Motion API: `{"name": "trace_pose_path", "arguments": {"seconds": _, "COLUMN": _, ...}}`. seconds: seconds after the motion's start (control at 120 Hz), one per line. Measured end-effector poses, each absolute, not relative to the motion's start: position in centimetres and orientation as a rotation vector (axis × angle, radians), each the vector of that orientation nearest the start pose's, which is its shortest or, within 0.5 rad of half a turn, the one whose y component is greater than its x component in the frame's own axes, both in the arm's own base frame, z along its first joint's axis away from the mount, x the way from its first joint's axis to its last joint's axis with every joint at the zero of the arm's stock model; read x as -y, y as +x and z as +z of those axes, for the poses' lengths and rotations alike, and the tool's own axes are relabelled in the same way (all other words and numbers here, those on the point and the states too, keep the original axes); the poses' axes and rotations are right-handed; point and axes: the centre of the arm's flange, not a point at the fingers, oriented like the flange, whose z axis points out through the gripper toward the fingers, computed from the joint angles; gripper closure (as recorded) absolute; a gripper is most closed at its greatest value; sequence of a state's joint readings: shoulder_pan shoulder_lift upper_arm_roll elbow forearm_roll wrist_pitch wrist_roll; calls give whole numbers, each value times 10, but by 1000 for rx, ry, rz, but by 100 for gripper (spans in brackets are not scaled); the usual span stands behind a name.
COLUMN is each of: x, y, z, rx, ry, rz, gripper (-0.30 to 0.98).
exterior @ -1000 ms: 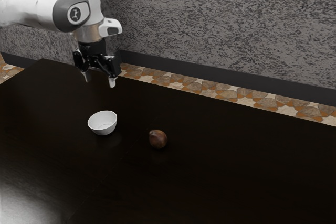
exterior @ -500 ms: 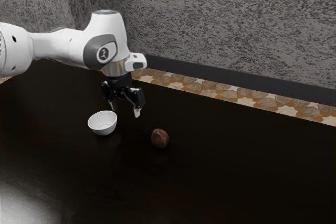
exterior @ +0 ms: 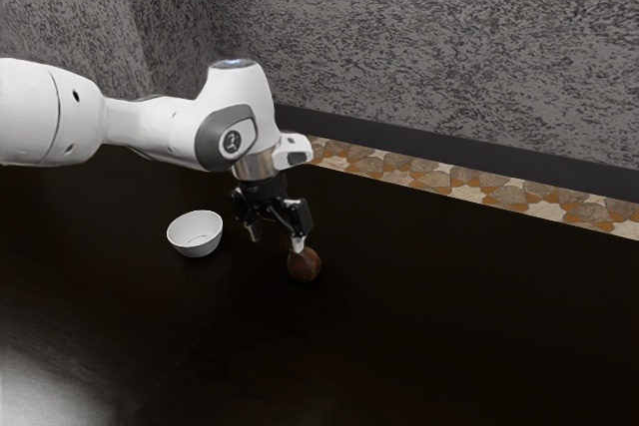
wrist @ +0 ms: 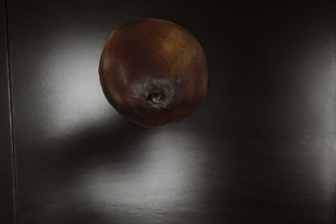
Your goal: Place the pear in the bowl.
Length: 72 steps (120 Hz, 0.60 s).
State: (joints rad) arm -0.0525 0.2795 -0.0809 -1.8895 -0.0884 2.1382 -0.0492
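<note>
Black two-finger gripper [exterior: 277, 242]: fingers parted, nothing gripped, low beside the fruit. Round, reddish-brown pear [exterior: 305, 264]: on the dark, glossy table [exterior: 429, 326], outside the small, white, round bowl [exterior: 195, 237]. Step in hand, as judged: approach for grasping. Handling advice: centre over the fruit, descend with a finger either side, close evenly at its widest part; off-centre contact could roll it.

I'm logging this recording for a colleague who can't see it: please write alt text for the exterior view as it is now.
An open black gripper on a white robot arm hangs low over a dark table, one fingertip right by a reddish-brown pear. An empty white bowl stands toward the exterior view's left.
</note>
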Motion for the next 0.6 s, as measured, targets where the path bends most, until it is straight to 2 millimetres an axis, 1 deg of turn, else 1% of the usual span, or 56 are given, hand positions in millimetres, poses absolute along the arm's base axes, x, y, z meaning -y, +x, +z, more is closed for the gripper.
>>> {"name": "trace_pose_path", "arguments": {"seconds": 0.167, "x": 86, "y": 619, "z": 343, "rx": -54, "ry": -3238, "rz": 57, "gripper": 0}}
{"name": "trace_pose_path", "arguments": {"seconds": 0.333, "x": 87, "y": 625, "z": 332, "rx": -55, "ry": -3240, "rz": 62, "gripper": 0}}
{"name": "trace_pose_path", "arguments": {"seconds": 0.417, "x": 91, "y": 628, "z": 324, "rx": -66, "ry": -3243, "rz": 65, "gripper": 0}}
{"name": "trace_pose_path", "arguments": {"seconds": 0.6, "x": 92, "y": 634, "z": 322, "rx": -72, "ry": -3247, "rz": 43, "gripper": 0}}
